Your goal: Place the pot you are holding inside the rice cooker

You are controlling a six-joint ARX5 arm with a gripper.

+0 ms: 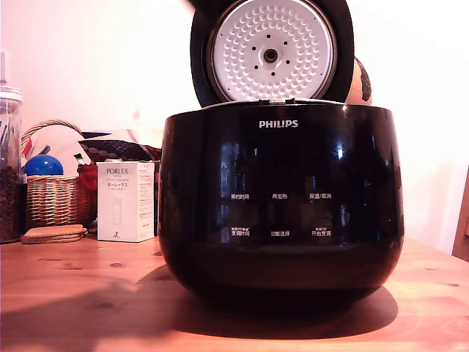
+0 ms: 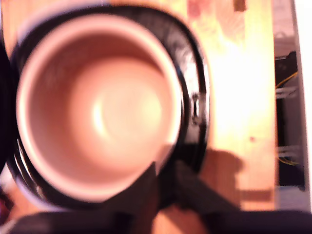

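Observation:
The rice cooker (image 1: 282, 205) stands on the wooden table (image 1: 80, 293), glossy black and marked PHILIPS. Its lid (image 1: 271, 50) is raised and shows the dimpled silver plate. Neither pot nor gripper appears in the exterior view. The blurred wrist view looks down into the round pot (image 2: 97, 107), whose inside glows tan. The cooker's black top ring (image 2: 195, 58) shows around it. My gripper (image 2: 168, 178) is above the pot's rim, its dark fingers apart, not holding it. The pot sits in the cooker.
At the exterior view's left stand a white PORLEX box (image 1: 126, 202), a wicker basket (image 1: 51, 198) with a blue ball (image 1: 42, 166), a glass jar (image 1: 9, 169) and cork coasters (image 1: 53, 234). In the wrist view the table edge (image 2: 270, 97) borders a dark gap with cables (image 2: 287, 122).

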